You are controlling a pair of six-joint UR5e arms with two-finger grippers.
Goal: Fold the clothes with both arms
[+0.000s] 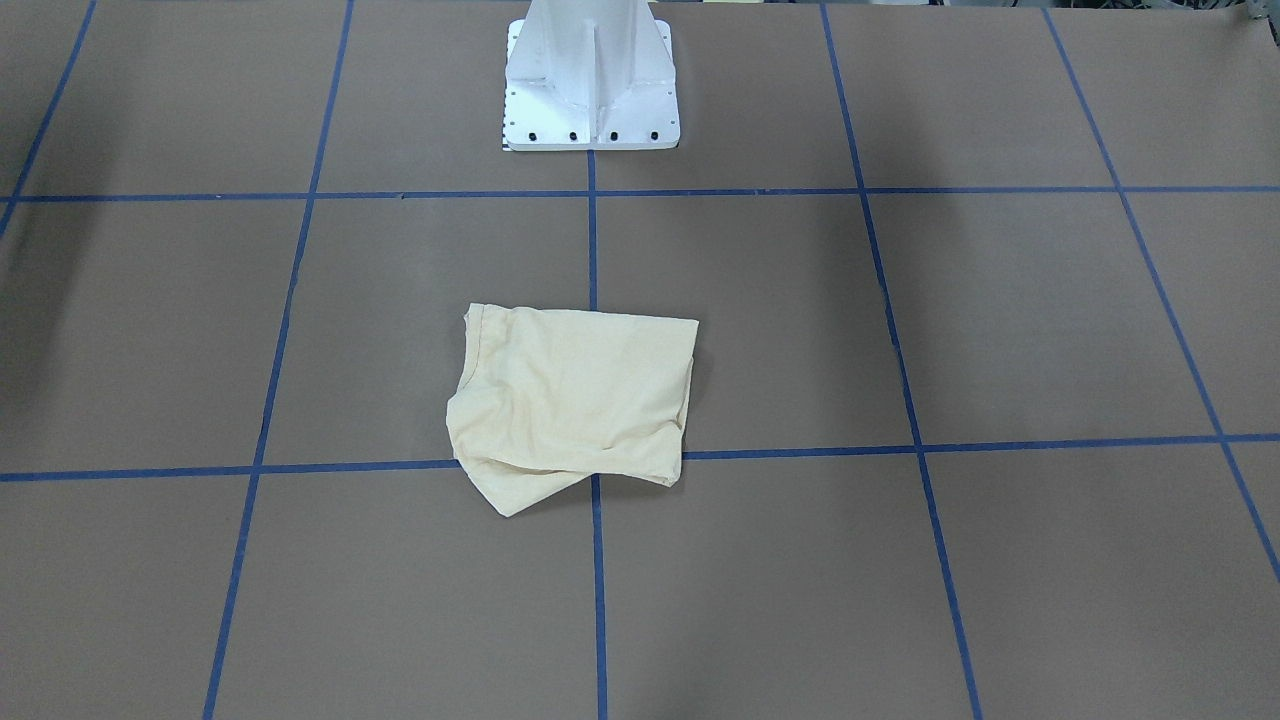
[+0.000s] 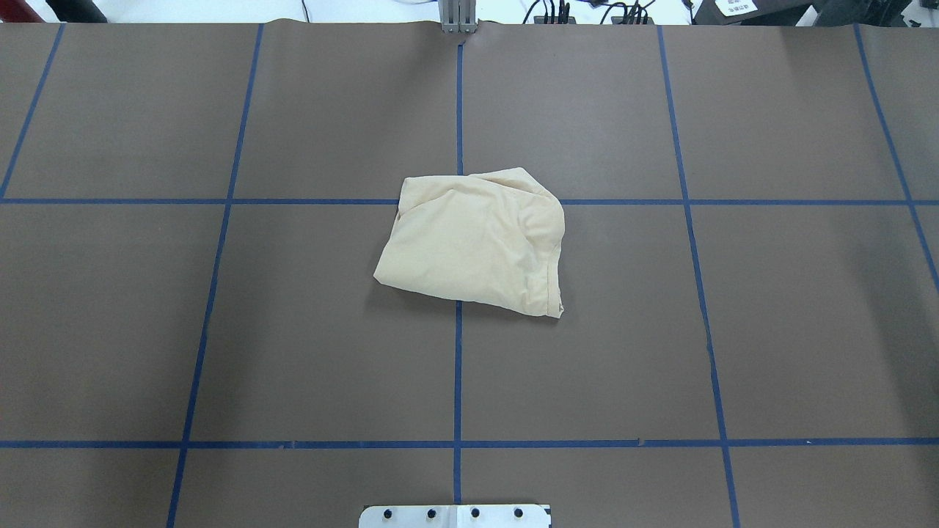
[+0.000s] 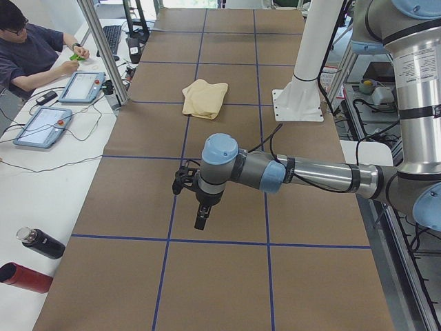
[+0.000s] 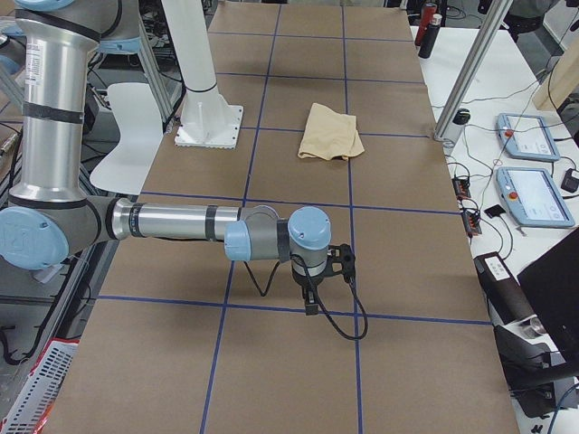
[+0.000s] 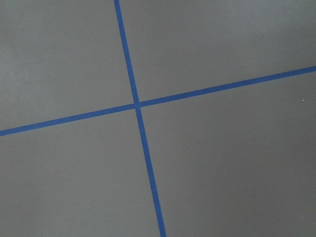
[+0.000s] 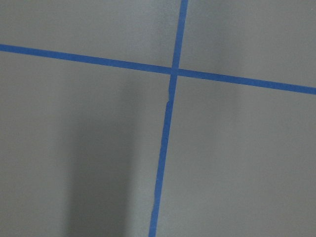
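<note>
The clothes are one pale cream-yellow shirt [image 1: 575,400] lying folded into a compact, slightly rumpled bundle near the table's middle [image 2: 473,242], also seen from the side views [image 3: 204,98] [image 4: 330,133]. No print shows. Neither arm reaches it. The left arm stretches low over the table far from the shirt, its left gripper [image 3: 200,221] pointing down; I cannot tell if it is open or shut. The right arm mirrors it at the other end, and its right gripper [image 4: 310,303] also points down, state unclear. Both wrist views show only brown table and blue tape.
The brown table [image 2: 293,330] carries a blue tape grid. A white pedestal [image 1: 590,90] stands at the robot's side. A seated person [image 3: 31,55] and two teach pendants [image 3: 83,86] are beside the table's far edge. Two bottles [image 3: 41,243] stand near them.
</note>
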